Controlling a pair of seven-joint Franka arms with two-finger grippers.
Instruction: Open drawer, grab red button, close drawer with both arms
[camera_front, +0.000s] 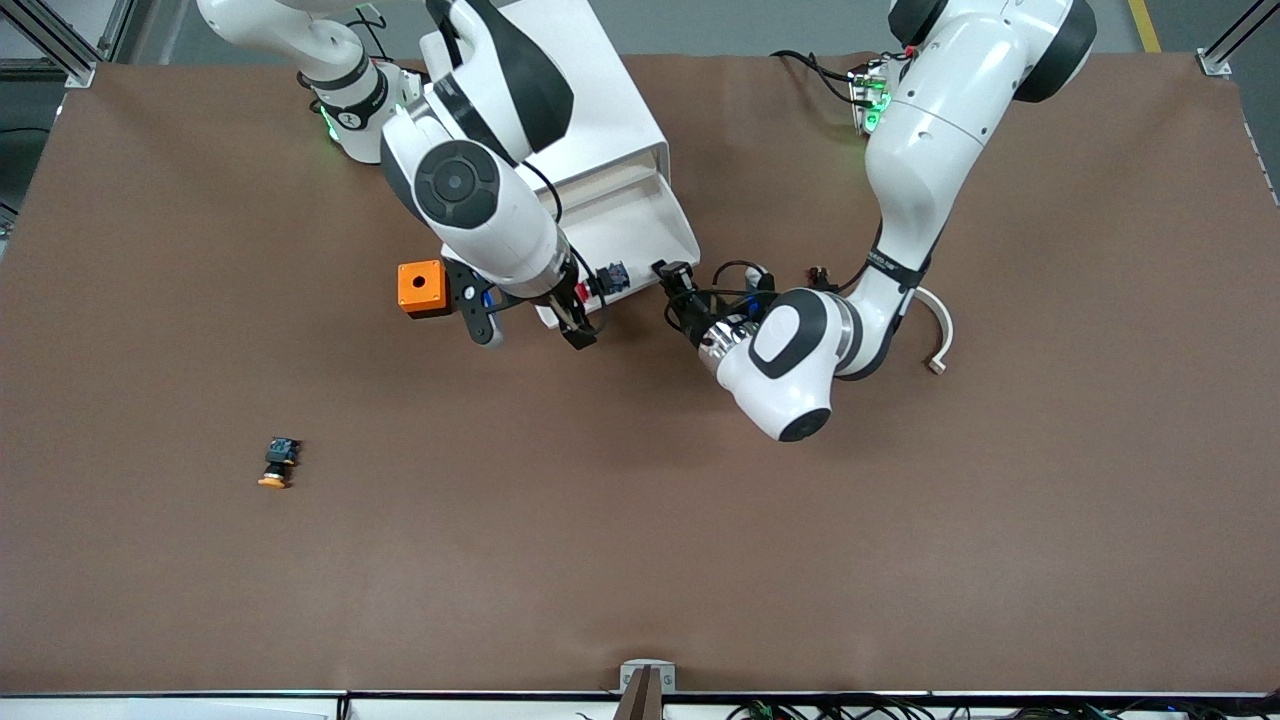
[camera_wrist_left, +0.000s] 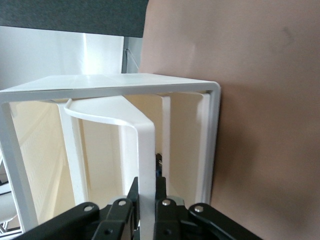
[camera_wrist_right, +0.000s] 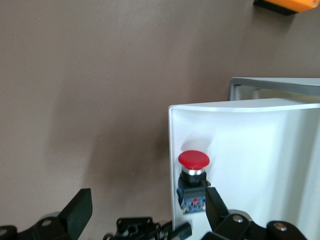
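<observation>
The white cabinet (camera_front: 585, 90) stands at the robots' side of the table with one drawer (camera_front: 655, 215) pulled out toward the front camera. The red-capped button (camera_front: 600, 282) lies inside the drawer by its front corner and also shows in the right wrist view (camera_wrist_right: 193, 180). My left gripper (camera_front: 672, 282) is shut on the drawer's white edge. My right gripper (camera_front: 530, 318) is open and hovers above the drawer's edge (camera_wrist_right: 172, 150). One of its fingers (camera_wrist_right: 216, 207) is above the drawer, over the button's side. The other finger (camera_wrist_right: 80, 210) is outside, over the table.
An orange box (camera_front: 421, 288) sits beside the right gripper, toward the right arm's end. An orange-capped button (camera_front: 277, 463) lies nearer the front camera. A loose white curved strip (camera_front: 940, 335) lies by the left arm.
</observation>
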